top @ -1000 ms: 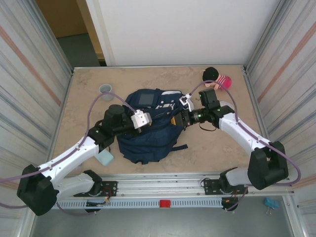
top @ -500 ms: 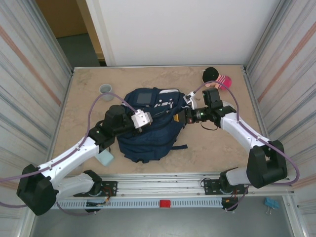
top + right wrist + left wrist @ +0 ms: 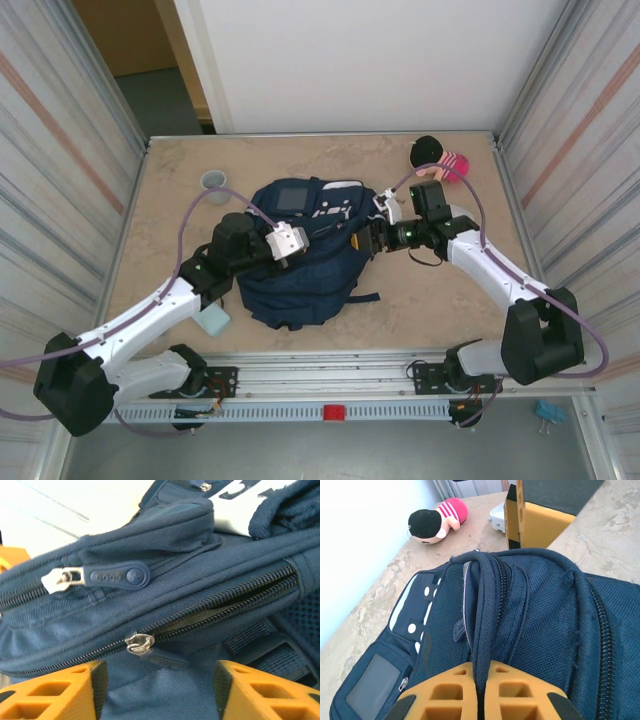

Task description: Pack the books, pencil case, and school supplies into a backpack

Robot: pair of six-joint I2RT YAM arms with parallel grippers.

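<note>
The navy backpack (image 3: 300, 262) lies flat mid-table, grey patch (image 3: 293, 199) toward the far side. My left gripper (image 3: 296, 243) is shut on a fold of the backpack's fabric, which runs up between its orange fingers (image 3: 445, 692). At the bag's right side, my right gripper (image 3: 363, 238) stands open. Its fingers (image 3: 60, 690) flank a metal zipper slider with a navy pull (image 3: 145, 647) and touch nothing. To the right of that slider the zipper (image 3: 235, 602) gapes a little. The teal pencil case (image 3: 213, 320) lies by the bag's near-left corner. The books are out of view.
A grey cup (image 3: 215, 181) stands at the far left. A pink-and-black plush toy (image 3: 440, 157) lies at the far right, near the right arm's wrist. A second zipper pull (image 3: 110, 575) sits on the pocket above. Metal walls close both sides.
My right gripper has opened and let go of the zipper pull, after drawing slightly right. The left gripper keeps its hold on the fabric, unmoved.
</note>
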